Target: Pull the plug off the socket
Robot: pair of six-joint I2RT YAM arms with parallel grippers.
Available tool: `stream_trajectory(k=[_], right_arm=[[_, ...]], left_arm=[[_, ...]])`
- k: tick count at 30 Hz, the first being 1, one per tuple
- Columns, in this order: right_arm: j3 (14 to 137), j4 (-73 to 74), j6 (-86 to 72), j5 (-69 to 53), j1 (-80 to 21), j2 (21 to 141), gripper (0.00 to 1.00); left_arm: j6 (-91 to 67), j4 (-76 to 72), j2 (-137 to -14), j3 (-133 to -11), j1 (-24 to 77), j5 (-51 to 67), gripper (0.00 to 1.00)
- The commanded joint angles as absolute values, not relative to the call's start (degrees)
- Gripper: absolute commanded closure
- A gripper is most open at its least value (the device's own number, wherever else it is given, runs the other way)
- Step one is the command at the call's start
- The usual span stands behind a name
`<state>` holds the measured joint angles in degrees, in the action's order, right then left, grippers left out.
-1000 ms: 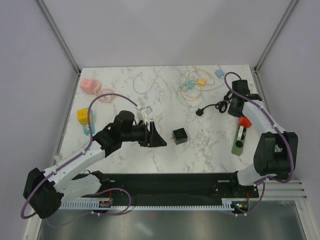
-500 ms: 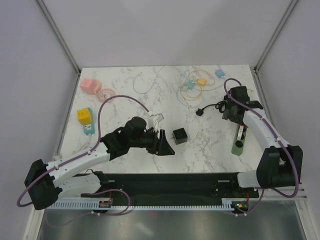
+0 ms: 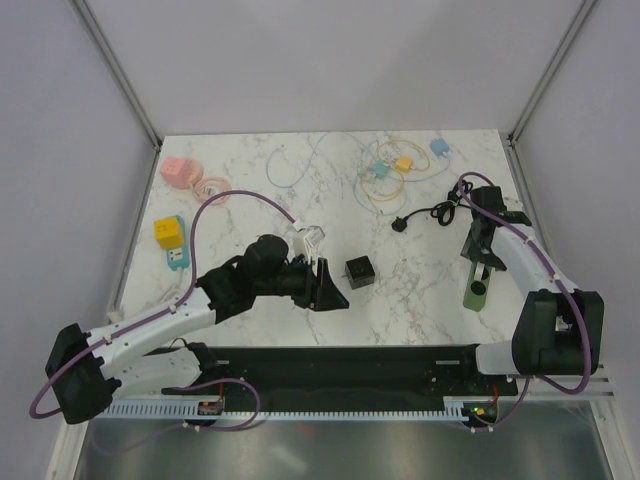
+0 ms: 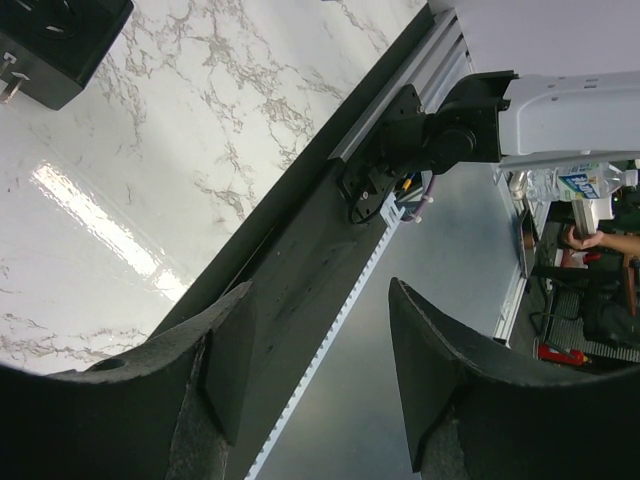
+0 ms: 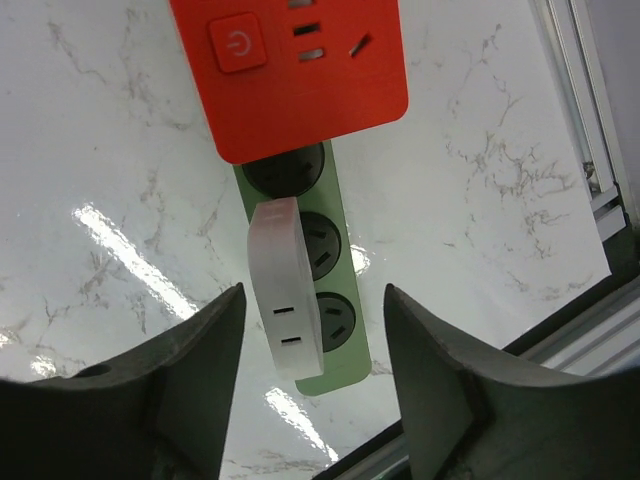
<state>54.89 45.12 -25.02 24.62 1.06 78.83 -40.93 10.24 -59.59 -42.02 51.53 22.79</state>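
The white translucent rectangular plug [image 5: 283,290] is sitting on the green plastic power strip [image 5: 338,378], just below a red socket block [image 5: 290,70]. The right hand [image 3: 481,250] is hovering above it, spread wide, holding nothing. The left hand [image 3: 326,288] is gaping empty beside a black cube socket [image 3: 360,271].

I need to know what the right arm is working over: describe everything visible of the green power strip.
The green power strip lies flat on the marble table. It is a long, plastic-looking bar with a row of round black sockets, three showing. A red socket block with a power button covers its far end, and a white adapter rests lengthwise on it. The right gripper hangs open over it.
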Motion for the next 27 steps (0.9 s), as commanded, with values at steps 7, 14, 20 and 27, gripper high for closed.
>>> stream_trajectory(k=[7, 14, 20, 27], right_arm=[[51.5, 40.7, -23.5, 21.5, 1.5, 78.5, 0.63], [51.4, 40.3, -24.7, 15.1, -2.5, 76.4, 0.99], [51.8, 40.3, -29.3, 10.9, -9.7, 73.7, 1.0], [51.2, 39.5, -34.8, 8.9, -17.5, 71.3, 1.0]], left_arm=[[-40.4, 7.0, -61.2, -42.3, 51.9, 23.6, 0.38], [-40.5, 6.1, -62.8, -41.8, 51.9, 22.4, 0.38], [-40.5, 4.2, -66.1, -42.3, 51.9, 23.2, 0.38], [-42.4, -2.9, -73.5, -44.0, 54.2, 24.5, 0.39]])
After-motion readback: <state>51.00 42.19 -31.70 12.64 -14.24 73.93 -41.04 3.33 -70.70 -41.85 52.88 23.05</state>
